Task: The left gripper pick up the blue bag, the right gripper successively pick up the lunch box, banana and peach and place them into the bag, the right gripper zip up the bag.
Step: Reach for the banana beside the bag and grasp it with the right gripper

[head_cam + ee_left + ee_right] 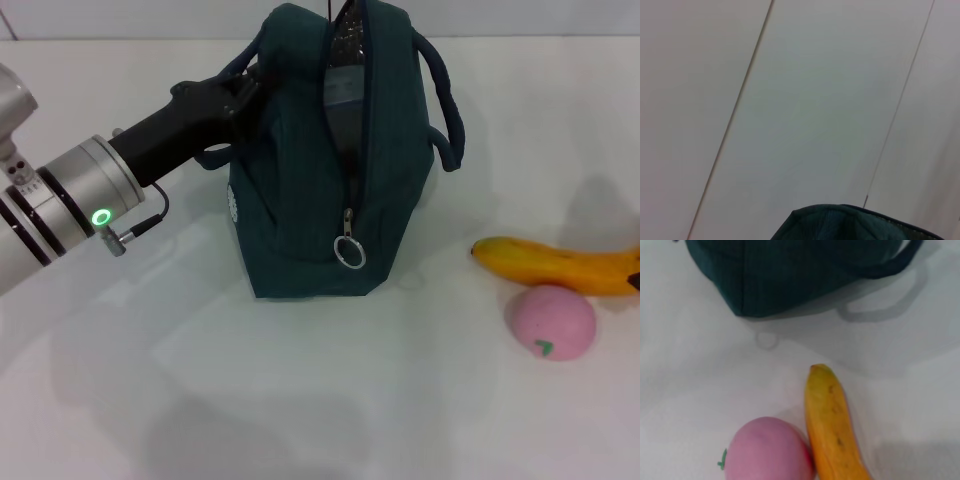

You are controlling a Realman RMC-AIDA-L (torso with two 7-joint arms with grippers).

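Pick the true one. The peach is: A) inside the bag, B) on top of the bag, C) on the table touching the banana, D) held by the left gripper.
C: the peach rests on the table against the banana, beside the bag.

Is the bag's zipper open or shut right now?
Open: the blue bag gapes along its top, and the ring pull hangs low at the front end.

A plain white table (300, 400) fills the head view, evenly lit, with soft grey shadows lying on its surface. In the left wrist view a pale panelled surface (805, 100) shows, crossed by thin dark slanting seams.
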